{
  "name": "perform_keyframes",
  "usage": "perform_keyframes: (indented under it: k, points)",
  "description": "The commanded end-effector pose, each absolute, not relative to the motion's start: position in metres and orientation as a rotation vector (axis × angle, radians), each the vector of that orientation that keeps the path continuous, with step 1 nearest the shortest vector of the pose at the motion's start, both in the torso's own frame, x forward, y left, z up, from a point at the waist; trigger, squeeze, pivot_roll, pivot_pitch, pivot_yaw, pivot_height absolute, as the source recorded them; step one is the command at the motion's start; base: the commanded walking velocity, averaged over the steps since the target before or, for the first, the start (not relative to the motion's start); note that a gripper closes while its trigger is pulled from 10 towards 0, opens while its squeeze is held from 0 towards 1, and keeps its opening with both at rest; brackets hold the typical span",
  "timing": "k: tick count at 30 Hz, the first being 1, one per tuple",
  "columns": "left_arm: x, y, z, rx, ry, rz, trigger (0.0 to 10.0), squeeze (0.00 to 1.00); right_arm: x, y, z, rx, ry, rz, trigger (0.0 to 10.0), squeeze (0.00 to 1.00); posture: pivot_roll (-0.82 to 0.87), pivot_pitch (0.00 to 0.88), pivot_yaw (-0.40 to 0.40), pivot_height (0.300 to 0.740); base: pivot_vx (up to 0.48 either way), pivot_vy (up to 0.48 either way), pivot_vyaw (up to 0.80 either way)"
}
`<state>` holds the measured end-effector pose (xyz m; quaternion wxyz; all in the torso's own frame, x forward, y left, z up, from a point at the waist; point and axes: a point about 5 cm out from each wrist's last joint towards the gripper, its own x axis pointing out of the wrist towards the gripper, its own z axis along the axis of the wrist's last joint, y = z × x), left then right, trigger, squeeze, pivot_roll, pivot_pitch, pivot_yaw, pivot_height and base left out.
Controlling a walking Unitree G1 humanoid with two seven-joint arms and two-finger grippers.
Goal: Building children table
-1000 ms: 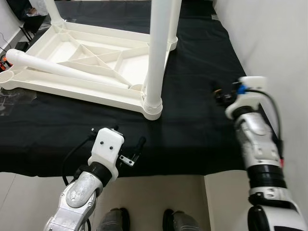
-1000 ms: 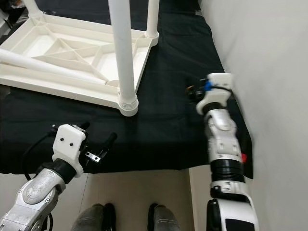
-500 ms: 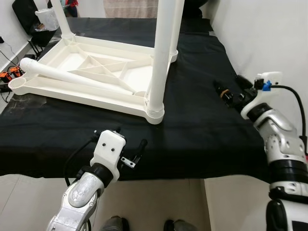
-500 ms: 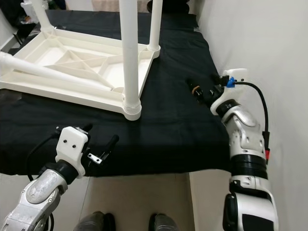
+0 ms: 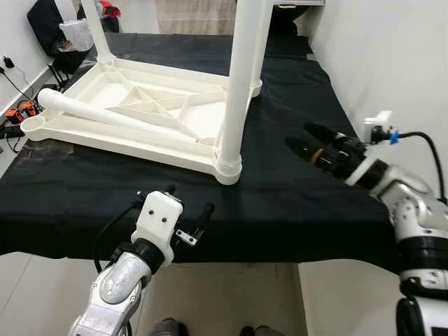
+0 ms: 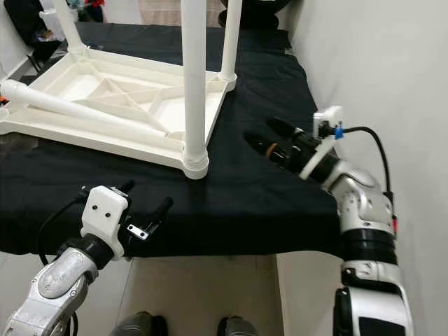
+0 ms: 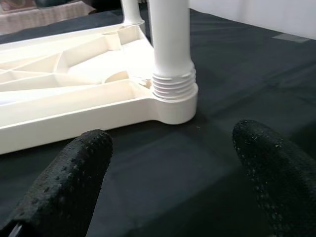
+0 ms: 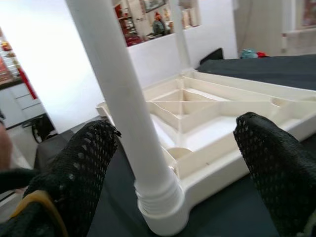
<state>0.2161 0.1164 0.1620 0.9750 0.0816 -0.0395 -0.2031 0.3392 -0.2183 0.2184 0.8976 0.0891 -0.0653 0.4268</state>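
A white children's table top (image 5: 133, 105) lies upside down on a black cloth (image 5: 294, 189). Upright white legs stand in three of its corners; the nearest leg (image 5: 236, 84) is in the front right corner socket (image 7: 173, 94). A loose white leg (image 5: 105, 114) lies slanted across the underside. My right gripper (image 5: 299, 136) is open and hovers over the cloth to the right of the nearest leg (image 8: 123, 98), pointing at it without touching. At the cloth's front edge my left gripper (image 5: 187, 199) is open and holds nothing, in front of that same corner.
A white wall (image 5: 392, 56) runs close along the right side. The cloth's front edge (image 5: 280, 257) drops to pale floor. A black chair (image 5: 43, 17) and cables (image 5: 15, 112) sit at the far left. An empty corner socket (image 5: 31, 127) is at the table's left end.
My right arm has swung left and risen, so its gripper now points at the nearest leg. The camera has tilted up. My left gripper has stayed at the front edge.
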Motion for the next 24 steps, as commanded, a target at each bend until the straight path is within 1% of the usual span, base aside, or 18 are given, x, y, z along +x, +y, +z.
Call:
perform_keyframes:
  k: [1,3,8,12,24]
  points:
    - [0.211,0.112,0.16,0.145,-0.069,-0.439,10.0,0.0,0.341,-0.21,0.221,0.195,-0.153,0.919,10.0,0.0,0.09,0.097,-0.054,0.74,0.0,0.0,0.0]
    - [0.209,0.11,0.16,0.14,-0.069,-0.441,10.0,0.0,0.35,-0.199,0.224,0.134,-0.164,0.885,10.0,0.0,0.09,0.098,-0.055,0.74,0.0,0.0,0.0]
    - [0.207,0.108,0.157,0.139,-0.062,-0.444,10.0,0.0,0.348,-0.182,0.229,0.121,-0.191,0.977,10.0,0.0,0.09,0.099,-0.055,0.74,0.0,0.0,0.0]
    - [0.207,0.107,0.157,0.138,-0.062,-0.446,10.0,0.0,0.348,-0.177,0.23,0.125,-0.197,0.997,10.0,0.0,0.08,0.099,-0.057,0.74,0.0,0.0,0.0]
    - [0.208,0.105,0.158,0.133,-0.069,-0.448,10.0,0.0,0.366,-0.15,0.24,0.151,-0.245,0.954,10.0,0.0,0.09,0.101,-0.06,0.74,0.0,0.0,0.0]
